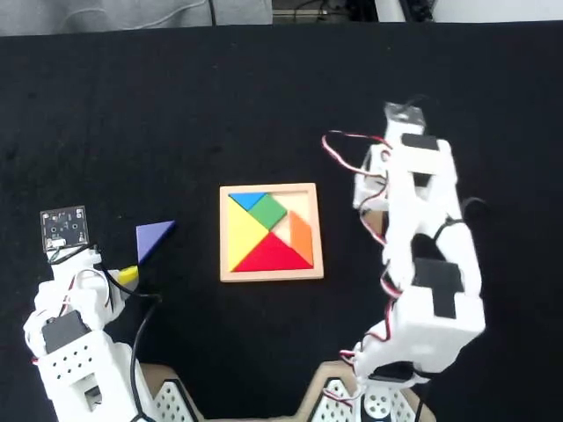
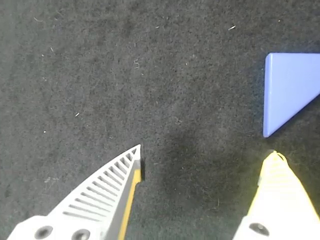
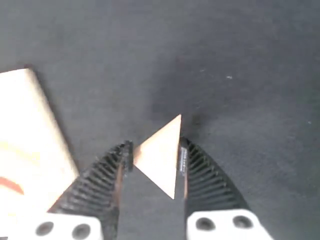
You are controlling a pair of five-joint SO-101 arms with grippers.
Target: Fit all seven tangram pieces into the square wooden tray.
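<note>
**Five pieces in, two to go**

The tray [image 1: 271, 275] holds the blue piece [image 1: 247, 200], green piece [image 1: 269, 211], yellow piece [image 1: 241, 236], red piece [image 1: 273, 255] and orange piece [image 1: 301, 236]. Bare wood shows in one corner beside green and orange. That is likely the slot for the last two.

The right gripper [image 3: 155, 146] is clamped on the pale triangle [image 3: 160, 157]: flat, peach-coloured, pinched by its edges, one tip poking out past the fingers. The tray corner sits near, off to one finger's side.

The left gripper [image 2: 205, 150] has its fingers spread wide with nothing between them. The purple triangle [image 2: 287, 95] lies flat on the table [image 1: 176, 105] just past the yellow fingertip, outside the gap. It has sharp edges and a matte top, and is not yet picked.
</note>
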